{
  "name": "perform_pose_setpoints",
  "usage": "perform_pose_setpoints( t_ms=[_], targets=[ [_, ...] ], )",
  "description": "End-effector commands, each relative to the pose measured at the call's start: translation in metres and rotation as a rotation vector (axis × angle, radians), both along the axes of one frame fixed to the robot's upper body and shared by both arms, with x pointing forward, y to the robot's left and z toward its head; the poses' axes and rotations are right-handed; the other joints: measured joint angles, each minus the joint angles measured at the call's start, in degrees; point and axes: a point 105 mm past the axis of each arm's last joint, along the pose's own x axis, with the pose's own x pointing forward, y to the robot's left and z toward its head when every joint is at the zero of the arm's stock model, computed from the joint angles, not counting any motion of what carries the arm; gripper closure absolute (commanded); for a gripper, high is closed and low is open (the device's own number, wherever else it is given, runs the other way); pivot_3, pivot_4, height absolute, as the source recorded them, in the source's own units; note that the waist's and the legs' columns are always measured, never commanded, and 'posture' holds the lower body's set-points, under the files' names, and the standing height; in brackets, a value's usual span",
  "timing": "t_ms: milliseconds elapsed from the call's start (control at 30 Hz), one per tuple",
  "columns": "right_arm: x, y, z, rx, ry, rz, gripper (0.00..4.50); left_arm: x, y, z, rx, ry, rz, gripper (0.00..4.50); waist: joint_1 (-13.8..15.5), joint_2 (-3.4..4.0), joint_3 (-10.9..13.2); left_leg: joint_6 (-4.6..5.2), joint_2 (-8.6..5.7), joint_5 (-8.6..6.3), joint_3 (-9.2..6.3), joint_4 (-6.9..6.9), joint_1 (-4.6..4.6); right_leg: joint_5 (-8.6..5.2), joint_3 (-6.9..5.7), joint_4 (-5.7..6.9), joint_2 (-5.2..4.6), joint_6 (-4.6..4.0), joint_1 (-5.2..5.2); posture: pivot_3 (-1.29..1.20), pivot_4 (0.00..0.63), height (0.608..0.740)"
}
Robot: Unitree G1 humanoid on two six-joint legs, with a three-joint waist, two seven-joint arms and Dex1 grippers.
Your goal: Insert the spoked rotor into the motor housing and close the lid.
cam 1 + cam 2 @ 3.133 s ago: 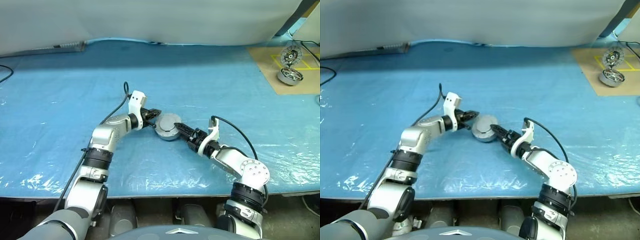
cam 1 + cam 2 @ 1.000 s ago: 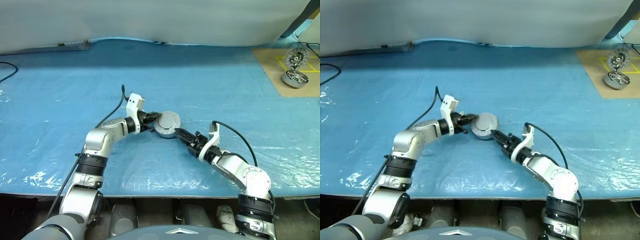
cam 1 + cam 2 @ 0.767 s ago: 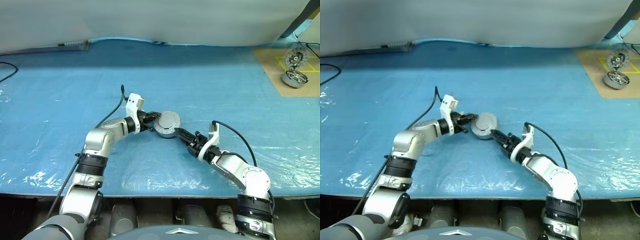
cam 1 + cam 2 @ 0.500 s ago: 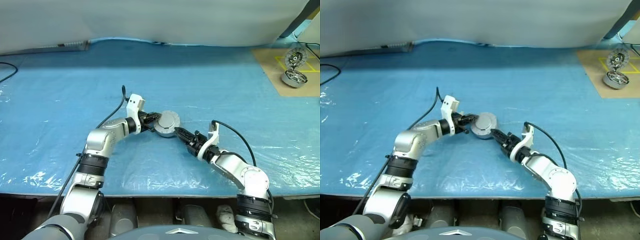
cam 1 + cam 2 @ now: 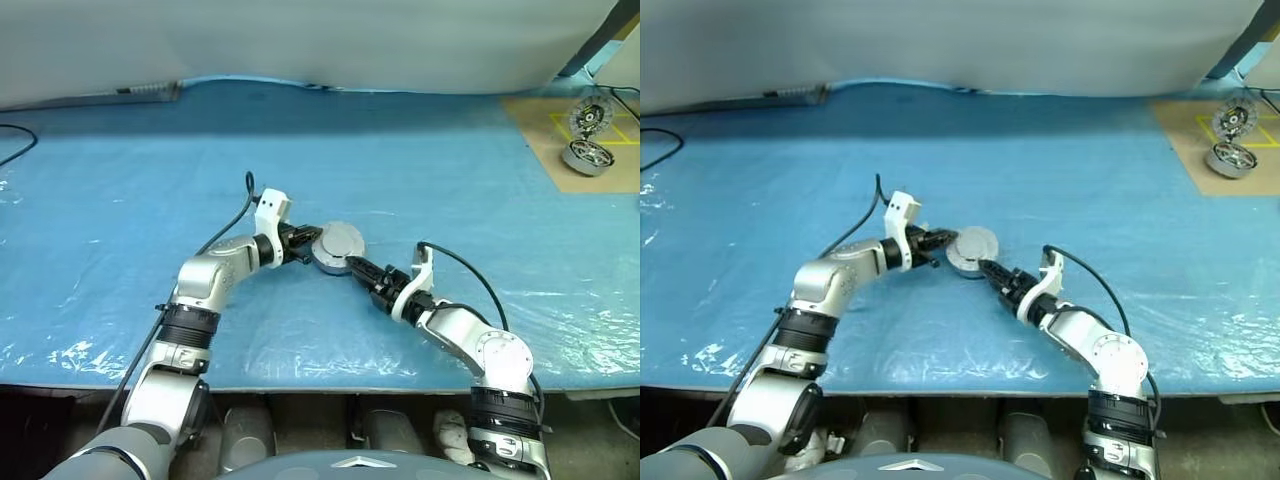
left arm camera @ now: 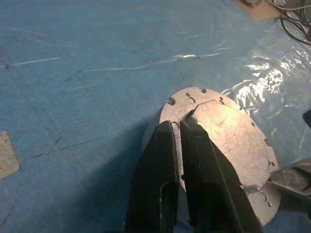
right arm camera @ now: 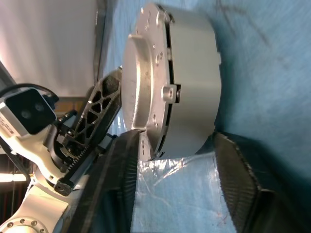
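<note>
Right end effector (image 7: 175, 194) has spread around motor housing (image 7: 192, 82); spare motors (image 5: 587, 155) far-right

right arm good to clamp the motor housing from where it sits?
Probably yes: the right gripper stands open right at the motor housing, a finger on either side, nothing between. The left gripper rests shut on the lid.

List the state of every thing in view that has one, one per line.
Motor housing: resting on the blue mat, lid down on it.
Lid: closed, flat on top.
Left pincer: shut, fingertips on the lid.
Right pincer: open, fingers either side of the housing.
</note>
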Motion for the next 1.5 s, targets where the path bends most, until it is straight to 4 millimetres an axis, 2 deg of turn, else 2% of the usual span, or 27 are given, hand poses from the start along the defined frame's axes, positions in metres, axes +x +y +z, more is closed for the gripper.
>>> perform_pose_setpoints(
  t_ms=[33, 233, 333, 500, 767, 867, 1000, 1100, 1200, 1233, 1367, 1500],
  targets=[
    [0.003, 0.005, 0.007, 0.021, -0.024, 0.018, 1.39, -0.002, -0.004, 0.007, -0.004, -0.028, -0.028, 4.22, 0.03, 0.0, 0.0, 0.0, 0.0, 0.0, 0.0, 0.02, 0.0, 0.0, 0.0, 0.02, 0.0, 0.0, 0.0, 0.0, 0.15, 0.74],
    [0.007, 0.004, 0.007, 0.036, -0.023, 0.0, 1.39, -0.003, -0.004, 0.006, 0.001, -0.027, -0.031, 4.22, 0.09, 0.0, 0.0, 0.0, 0.0, 0.0, -0.02, 0.04, -0.04, 0.0, -0.01, 0.05, -0.01, 0.01, 0.0, 0.0, 0.15, 0.74],
    [0.007, 0.002, 0.006, 0.045, -0.021, -0.014, 1.98, -0.004, -0.004, 0.005, 0.004, -0.026, -0.031, 4.22, 0.09, 0.0, 0.0, 0.0, 0.0, 0.0, -0.02, 0.04, -0.04, 0.01, -0.02, 0.05, -0.01, 0.04, -0.01, 0.0, 0.15, 0.74],
    [0.005, 0.0, 0.008, 0.06, -0.026, -0.019, 3.46, -0.005, -0.005, 0.003, 0.007, -0.021, -0.036, 4.22, 0.12, -0.01, 0.0, 0.0, -0.01, 0.0, -0.03, 0.05, -0.07, 0.0, -0.01, 0.06, -0.03, 0.02, -0.04, 0.0, 0.15, 0.74],
    [0.002, 0.0, 0.008, 0.059, -0.024, -0.018, 3.47, -0.009, -0.007, 0.006, -0.019, -0.017, -0.05, 4.22, 0.14, 0.0, 0.0, 0.0, -0.01, 0.0, -0.04, 0.05, -0.11, -0.02, -0.03, 0.04, -0.03, 0.01, -0.05, 0.0, 0.15, 0.74],
    [0.001, 0.0, 0.01, 0.071, -0.032, -0.02, 3.47, -0.013, -0.006, 0.02, -0.112, 0.0, -0.066, 3.59, 0.13, 0.0, 0.0, 0.0, -0.01, 0.0, -0.04, 0.04, -0.16, -0.02, -0.04, 0.03, -0.03, 0.02, -0.08, 0.0, 0.15, 0.74],
    [0.003, -0.002, 0.019, 0.106, -0.069, -0.037, 3.47, -0.013, 0.003, 0.036, -0.231, 0.027, -0.029, 2.26, 0.13, 0.0, 0.0, 0.0, -0.02, 0.0, -0.05, 0.06, -0.28, -0.02, -0.05, 0.03, -0.04, 0.01, -0.14, 0.0, 0.15, 0.74],
    [0.007, -0.006, 0.032, 0.143, -0.112, -0.064, 3.47, -0.006, 0.021, 0.045, -0.391, 0.083, 0.075, 1.23, -0.06, 0.0, 0.0, 0.0, 0.0, 0.0, -0.05, 0.06, -0.28, -0.03, -0.05, 0.06, -0.02, -0.01, -0.19, 0.0, 0.15, 0.74],
    [0.012, -0.007, 0.044, 0.166, -0.151, -0.078, 3.47, -0.002, 0.041, 0.046, -0.563, 0.166, 0.176, 0.2, -0.05, -0.01, 0.01, 0.0, -0.01, 0.0, -0.05, 0.06, -0.35, -0.03, -0.05, 0.05, -0.02, -0.01, -0.24, 0.0, 0.15, 0.74],
    [0.012, -0.007, 0.046, 0.168, -0.156, -0.08, 3.47, -0.002, 0.043, 0.046, -0.586, 0.182, 0.191, 0.0, -0.02, -0.02, 0.02, 0.0, -0.01, 0.0, -0.05, 0.07, -0.4, -0.03, -0.05, 0.04, -0.02, 0.0, -0.27, 0.0, 0.15, 0.74],
    [0.022, -0.003, 0.066, 0.186, -0.21, -0.074, 3.47, -0.018, 0.06, 0.031, -0.861, 0.364, 0.248, 0.0, -0.13, -0.03, 0.02, 0.0, -0.03, 0.0, -0.05, 0.07, -0.59, 0.1, -0.04, 0.03, -0.01, 0.19, -0.45, 0.0, 0.15, 0.74],
    [0.026, 0.002, 0.076, 0.195, -0.233, -0.052, 3.47, -0.029, 0.055, 0.027, -0.946, 0.439, 0.244, 0.0, 0.16, -0.12, 0.08, 0.0, 0.01, 0.0, -0.1, 0.1, -0.87, 0.11, -0.08, 0.07, 0.05, 0.2, -0.72, 0.0, 0.15, 0.74]
  ],
)
